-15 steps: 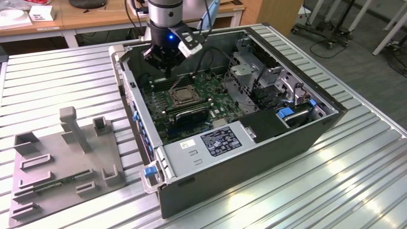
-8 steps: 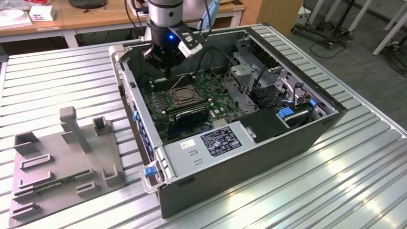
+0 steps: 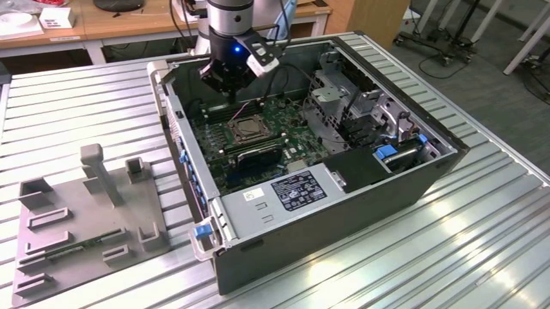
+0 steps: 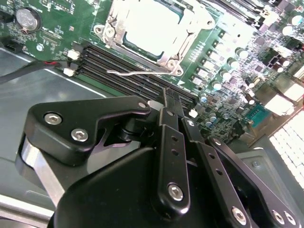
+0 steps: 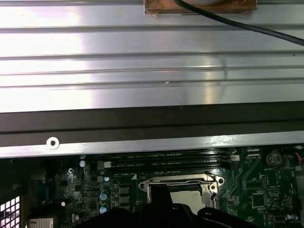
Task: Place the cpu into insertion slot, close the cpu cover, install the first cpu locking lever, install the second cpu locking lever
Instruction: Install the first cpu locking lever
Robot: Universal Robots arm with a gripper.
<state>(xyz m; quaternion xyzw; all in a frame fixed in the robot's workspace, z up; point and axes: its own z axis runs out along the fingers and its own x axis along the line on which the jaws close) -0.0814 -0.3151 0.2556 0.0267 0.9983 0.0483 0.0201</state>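
Hovering over the memory slots (image 4: 118,64) just beside the insertion slot (image 3: 245,131), the gripper (image 4: 167,96) is closed and empty; the cpu (image 4: 152,23) sits under the cpu cover (image 4: 153,60).

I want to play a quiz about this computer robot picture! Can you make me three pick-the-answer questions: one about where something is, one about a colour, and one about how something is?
1. Where is the cpu?
A) on the grey tray
B) in the insertion slot
C) on the metal table

2. What colour is the circuit board?
A) green
B) red
C) yellow

3. How is the cpu cover?
A) standing straight up
B) lying off on the table
C) lying flat around the cpu

Answers:
1 B, since the silvery chip sits inside the socket's metal rim.
2 A, since the board around the socket is green in both wrist views.
3 C, since in the second wrist view the frame lies flat and the chip shows through its cut-out.
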